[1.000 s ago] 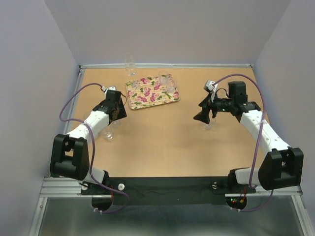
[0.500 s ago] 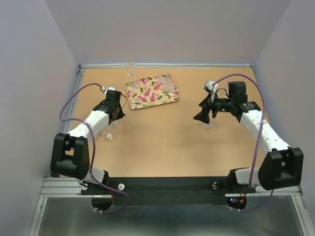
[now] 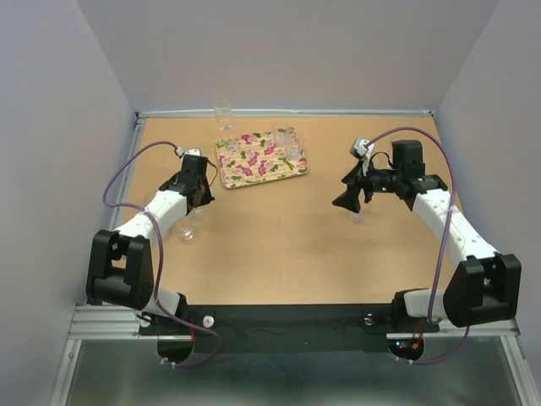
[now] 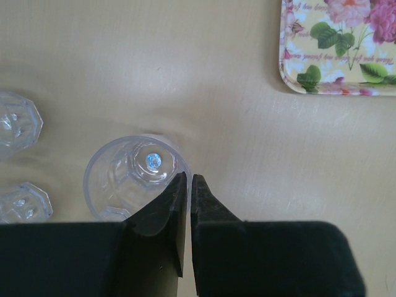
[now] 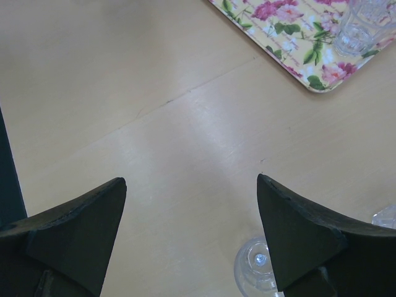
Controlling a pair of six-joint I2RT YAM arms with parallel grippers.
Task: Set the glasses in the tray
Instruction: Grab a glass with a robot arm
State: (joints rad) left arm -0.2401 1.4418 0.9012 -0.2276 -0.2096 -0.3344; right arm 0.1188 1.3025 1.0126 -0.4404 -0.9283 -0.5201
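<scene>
One clear glass (image 4: 133, 176) stands upright on the desk (image 4: 185, 74), short of the tray's near corner. The left fingers (image 4: 203, 201) are pinched on its rim, one inside the wall and one outside. Two more glasses (image 4: 17, 117) stand just beside it. The tray (image 3: 245, 165), cream with pink flowers and green leaves, lies toward the back of the desk, left of centre. A few glasses (image 3: 289, 144) are grouped at its far right end, and another (image 3: 223, 112) stands beyond it against the back wall. The right fingers (image 5: 297, 235) hang spread wide apart, clamping nothing, above a glass (image 5: 255, 267) on bare desk. The desk is pale wood, closed in on three sides by plain lilac-grey walls (image 3: 287, 51). Faint lines of script on the tray are too small to read.
</scene>
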